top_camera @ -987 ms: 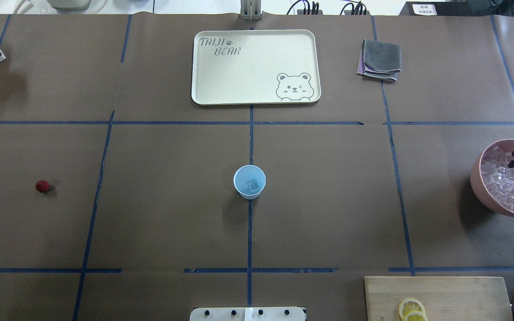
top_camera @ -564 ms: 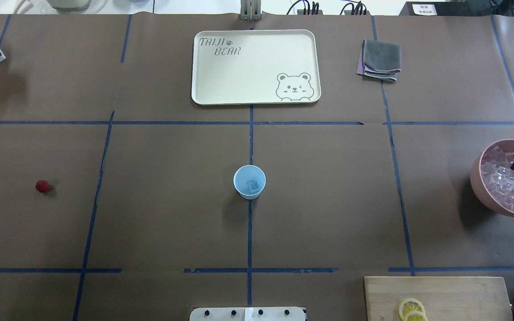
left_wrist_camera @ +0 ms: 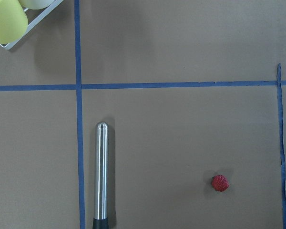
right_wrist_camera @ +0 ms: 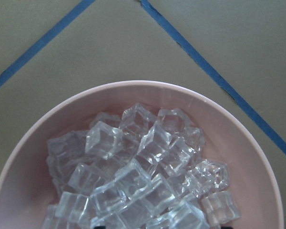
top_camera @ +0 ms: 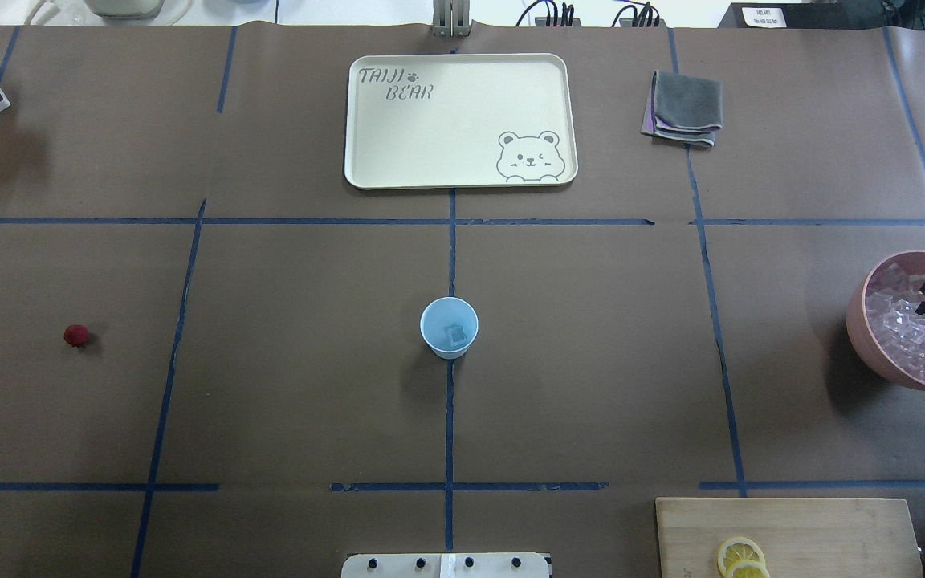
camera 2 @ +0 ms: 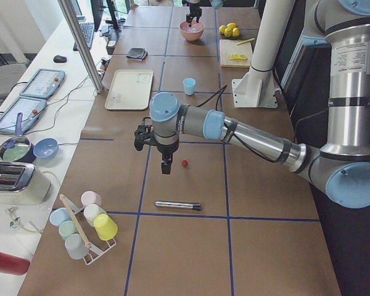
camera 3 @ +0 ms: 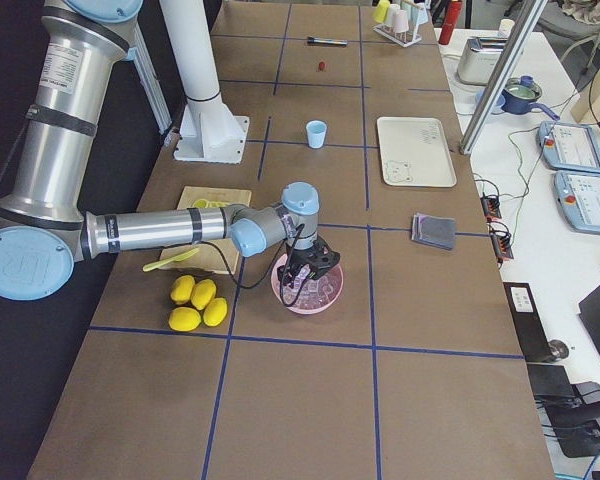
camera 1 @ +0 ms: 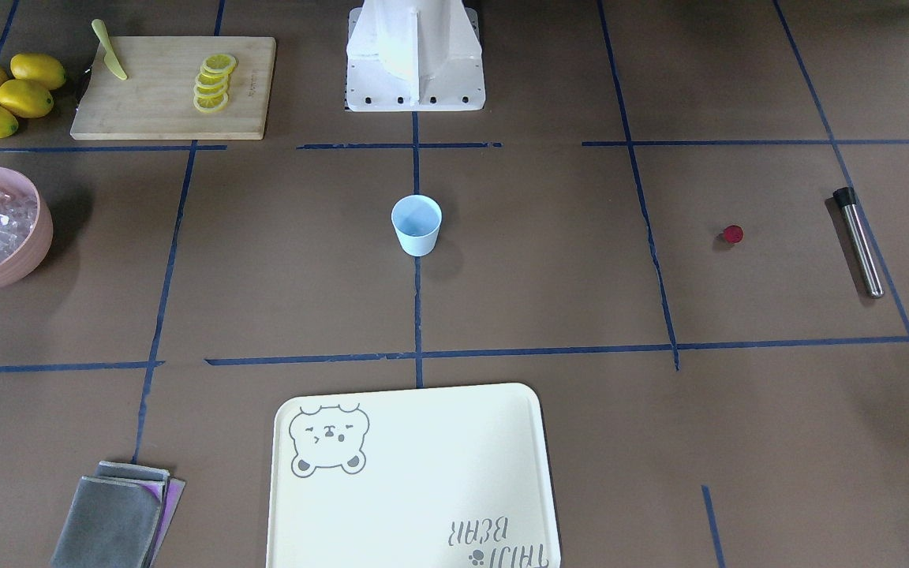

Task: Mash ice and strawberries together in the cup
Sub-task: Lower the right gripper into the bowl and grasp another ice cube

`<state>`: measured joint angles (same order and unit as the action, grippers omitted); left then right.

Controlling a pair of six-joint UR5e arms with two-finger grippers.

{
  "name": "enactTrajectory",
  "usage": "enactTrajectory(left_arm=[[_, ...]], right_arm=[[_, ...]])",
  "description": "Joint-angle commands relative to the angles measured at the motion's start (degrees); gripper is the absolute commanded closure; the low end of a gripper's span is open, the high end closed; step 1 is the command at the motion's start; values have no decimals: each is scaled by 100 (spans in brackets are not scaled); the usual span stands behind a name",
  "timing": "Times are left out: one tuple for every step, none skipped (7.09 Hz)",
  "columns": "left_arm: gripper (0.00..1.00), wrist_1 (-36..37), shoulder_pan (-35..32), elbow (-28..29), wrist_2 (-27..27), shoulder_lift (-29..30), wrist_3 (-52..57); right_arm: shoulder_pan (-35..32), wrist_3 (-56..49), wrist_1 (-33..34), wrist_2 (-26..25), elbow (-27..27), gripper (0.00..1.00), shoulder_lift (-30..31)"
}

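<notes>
**Slippery cubes and a stray berry**

The right jaws are hanging over the pink bowl (top_camera: 860, 333), which is holding a heap of ice (right_wrist_camera: 138, 171). They are standing mostly open. A glassy cube is liable to be squirting out of a pinch, or dropping on the long carry to the cup (top_camera: 449, 327). The cup is sitting in the middle of the table (top_camera: 591, 385), holding what is looking like one cube. The strawberry (left_wrist_camera: 219, 182) is lying bare on the table, well apart from the cup and near the steel rod (left_wrist_camera: 101, 176), below the left jaws, whose width I cannot tell. Being round, it is at risk of rolling away.
</notes>
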<state>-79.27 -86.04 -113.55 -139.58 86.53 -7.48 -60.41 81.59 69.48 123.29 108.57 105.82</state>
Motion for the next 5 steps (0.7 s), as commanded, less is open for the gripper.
enactTrajectory(left_arm=[[0, -1, 0, -9, 1, 4, 1], [0, -1, 0, -26, 1, 4, 1], [0, -1, 0, -27, 1, 4, -8], [0, 8, 0, -79, 1, -5, -8], [0, 8, 0, -106, 1, -5, -8]], right_arm=[[21, -20, 4, -15, -29, 17, 8], [21, 6, 4, -24, -64, 12, 8], [21, 76, 4, -33, -65, 1, 17], [21, 68, -5, -33, -56, 0, 17], [21, 51, -14, -15, -47, 0, 26]])
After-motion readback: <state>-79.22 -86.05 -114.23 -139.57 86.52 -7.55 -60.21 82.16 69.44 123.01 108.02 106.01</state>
